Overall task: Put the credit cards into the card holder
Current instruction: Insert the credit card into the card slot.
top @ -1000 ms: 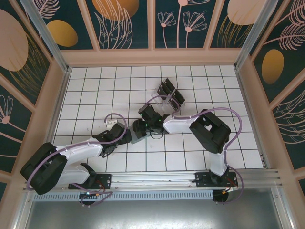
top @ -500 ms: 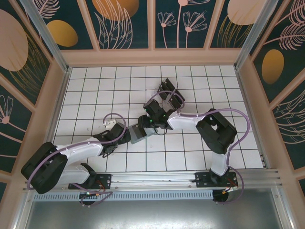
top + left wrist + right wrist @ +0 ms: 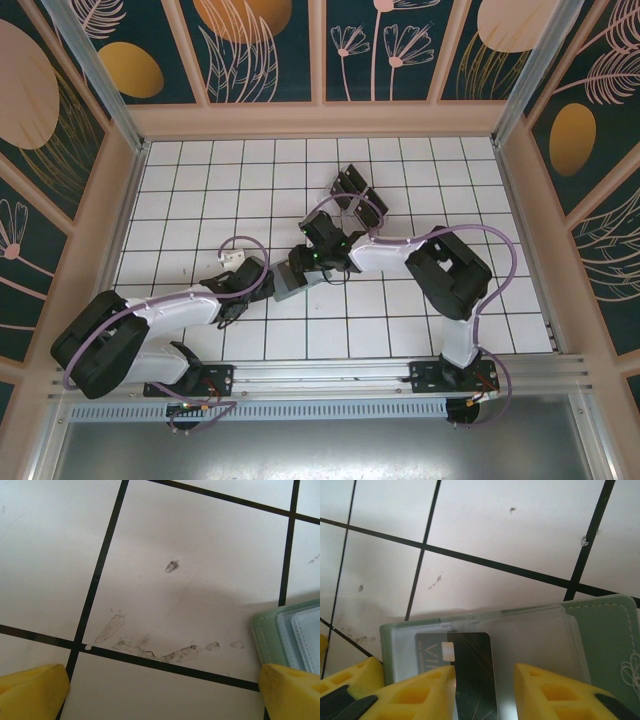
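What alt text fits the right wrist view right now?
A black credit card lies between the yellow fingertips of the right gripper, its far end over the clear pocket of the grey-green card holder. The holder rests flat on the white tiled table; whether the card is gripped is unclear.

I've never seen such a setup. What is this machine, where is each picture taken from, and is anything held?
These are two robot arms at the near edge of a tiled table. The overhead picture looks down on both; the other two come from cameras on the wrists, showing yellow fingers. The left gripper hangs open beside the green card holder. A black credit card lies on its clear pocket between the right gripper fingers; whether it is gripped I can't tell. Farther back stands a rack of dark cards.
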You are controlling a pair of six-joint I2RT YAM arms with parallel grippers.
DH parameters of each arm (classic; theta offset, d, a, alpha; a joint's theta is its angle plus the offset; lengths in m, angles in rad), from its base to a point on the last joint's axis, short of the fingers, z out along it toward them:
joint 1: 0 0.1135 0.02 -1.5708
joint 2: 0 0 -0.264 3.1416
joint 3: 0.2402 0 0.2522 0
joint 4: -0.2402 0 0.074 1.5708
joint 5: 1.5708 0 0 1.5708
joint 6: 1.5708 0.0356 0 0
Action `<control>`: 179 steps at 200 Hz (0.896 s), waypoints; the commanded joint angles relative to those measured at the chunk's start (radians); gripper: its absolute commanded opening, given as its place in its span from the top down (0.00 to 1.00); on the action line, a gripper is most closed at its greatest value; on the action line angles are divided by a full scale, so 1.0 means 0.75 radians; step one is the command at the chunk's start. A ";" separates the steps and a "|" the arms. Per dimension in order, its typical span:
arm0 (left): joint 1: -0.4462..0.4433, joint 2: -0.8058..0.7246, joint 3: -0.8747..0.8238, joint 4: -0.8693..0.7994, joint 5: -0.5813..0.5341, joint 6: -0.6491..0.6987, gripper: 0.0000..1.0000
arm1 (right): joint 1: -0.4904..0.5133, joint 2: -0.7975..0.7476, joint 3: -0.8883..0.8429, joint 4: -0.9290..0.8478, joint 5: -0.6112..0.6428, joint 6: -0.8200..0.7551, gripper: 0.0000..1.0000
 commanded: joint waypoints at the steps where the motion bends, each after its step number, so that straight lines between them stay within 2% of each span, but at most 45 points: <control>1: 0.007 0.056 -0.020 -0.036 0.022 -0.011 0.02 | 0.006 0.030 -0.006 0.036 -0.029 0.015 0.66; 73: 0.006 0.105 -0.016 0.000 0.041 0.007 0.02 | 0.032 0.042 -0.009 0.058 -0.063 0.045 0.79; 179: 0.007 0.129 -0.018 0.021 0.060 0.021 0.02 | 0.069 0.063 -0.035 0.158 -0.192 0.166 0.82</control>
